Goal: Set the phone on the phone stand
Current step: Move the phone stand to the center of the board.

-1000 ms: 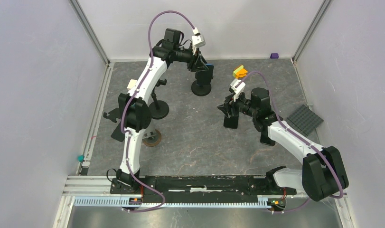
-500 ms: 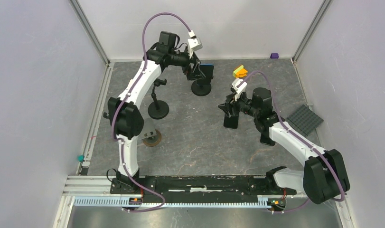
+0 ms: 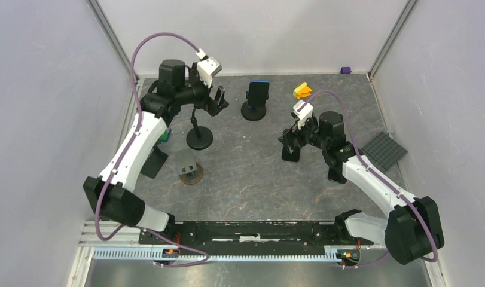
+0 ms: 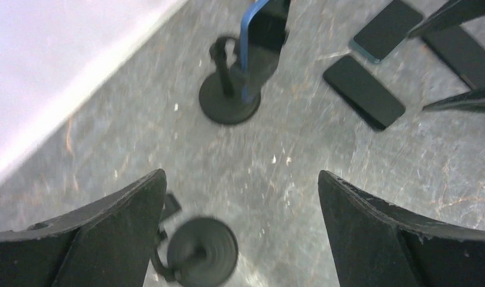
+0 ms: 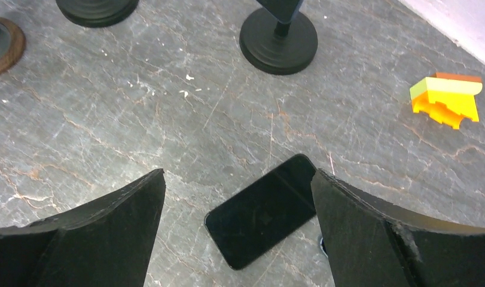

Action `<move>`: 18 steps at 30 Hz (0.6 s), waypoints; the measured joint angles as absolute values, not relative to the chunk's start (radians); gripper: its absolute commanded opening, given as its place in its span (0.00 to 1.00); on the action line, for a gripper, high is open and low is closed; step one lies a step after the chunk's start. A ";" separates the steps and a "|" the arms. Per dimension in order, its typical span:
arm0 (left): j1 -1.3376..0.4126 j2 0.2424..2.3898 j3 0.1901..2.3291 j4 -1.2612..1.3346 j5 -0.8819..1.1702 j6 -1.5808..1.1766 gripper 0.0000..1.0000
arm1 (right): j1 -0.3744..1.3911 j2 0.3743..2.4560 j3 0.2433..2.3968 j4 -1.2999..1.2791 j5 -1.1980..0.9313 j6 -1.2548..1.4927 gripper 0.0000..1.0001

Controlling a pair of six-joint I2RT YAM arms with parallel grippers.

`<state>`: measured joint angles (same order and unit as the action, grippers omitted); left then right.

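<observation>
We are looking at a grey, stone-patterned table [image 3: 252, 185]. On it the left arm [image 3: 138, 140] is bending toward the far left corner, and the right arm [image 3: 371, 179] is reaching toward the middle.

The left gripper [image 4: 241, 179] is showing its fingers wide apart and is holding nothing. It is hanging near the far stand [image 4: 229, 106] but not touching it; the blue phone [image 4: 262, 27] is leaning upright on that stand, so we are judging this phone as placed.

An empty stand [image 3: 199, 136] is standing close to the left arm. The right gripper [image 5: 237, 176] is also spread wide and is gripping nothing; it is hovering just above a black phone [image 5: 262, 214] that is lying flat on the table.

We are thinking the step in hand is the pick of this black phone. The next move is asking for lowering the fingers down to the table, closing them on the thin edges, then carrying the phone to the empty stand. A small yellow and orange block [image 5: 446, 95] is lying well apart.
</observation>
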<state>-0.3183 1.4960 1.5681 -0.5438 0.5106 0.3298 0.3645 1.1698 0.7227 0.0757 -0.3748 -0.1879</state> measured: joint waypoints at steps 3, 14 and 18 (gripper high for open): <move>-0.316 1.409 1.443 -0.535 0.413 0.287 1.00 | 0.364 1.165 0.723 0.044 -0.355 -0.202 0.97; -0.210 1.372 1.266 -0.540 0.150 0.242 0.92 | 0.364 1.143 0.707 0.015 -0.347 -0.248 0.97; -0.204 1.389 1.262 -0.514 0.112 0.245 0.84 | 0.364 1.143 0.701 0.008 -0.347 -0.260 0.97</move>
